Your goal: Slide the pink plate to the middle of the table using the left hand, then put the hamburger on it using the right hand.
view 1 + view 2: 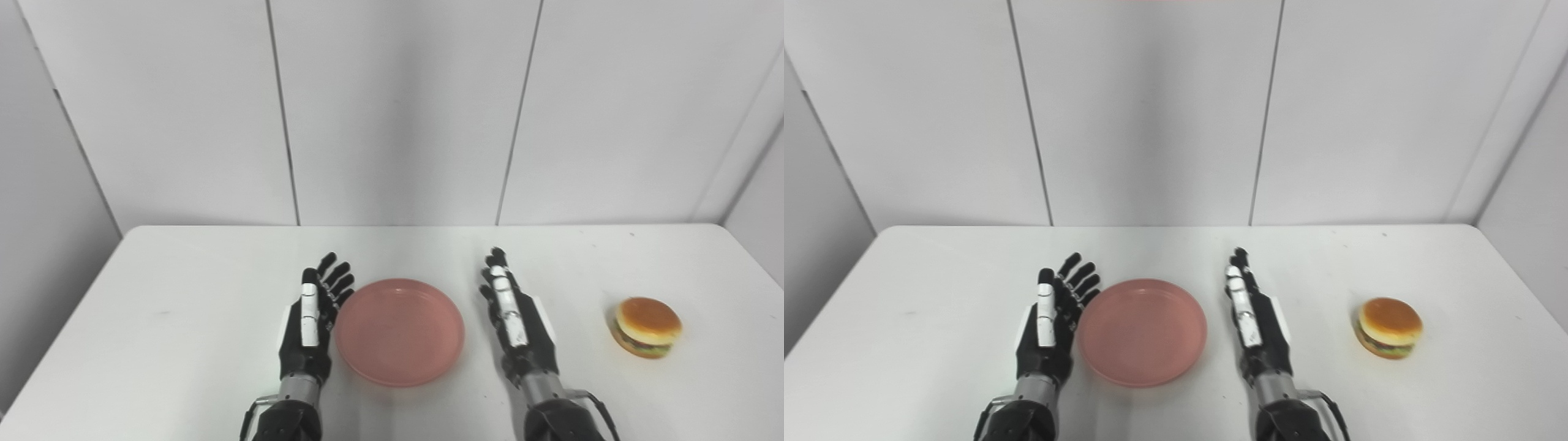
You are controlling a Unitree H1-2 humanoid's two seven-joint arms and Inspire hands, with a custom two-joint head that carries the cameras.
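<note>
Pink plate (pixel 399 331) flat btwn 2 open hands, left hand (pixel 313 321) & right hand (pixel 513 318); hamburger (pixel 647 327) upright.

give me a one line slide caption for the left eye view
Pink plate sits mid-table between the open left hand and open right hand; hamburger waits off to the right.

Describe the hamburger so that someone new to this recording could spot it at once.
Start at the white table and look to its right side, beyond the right hand. There the hamburger sits alone, apart from the pink plate lying between the two hands. It is the only small, domed thing: an orange-brown bun over dark and green layers.
</note>
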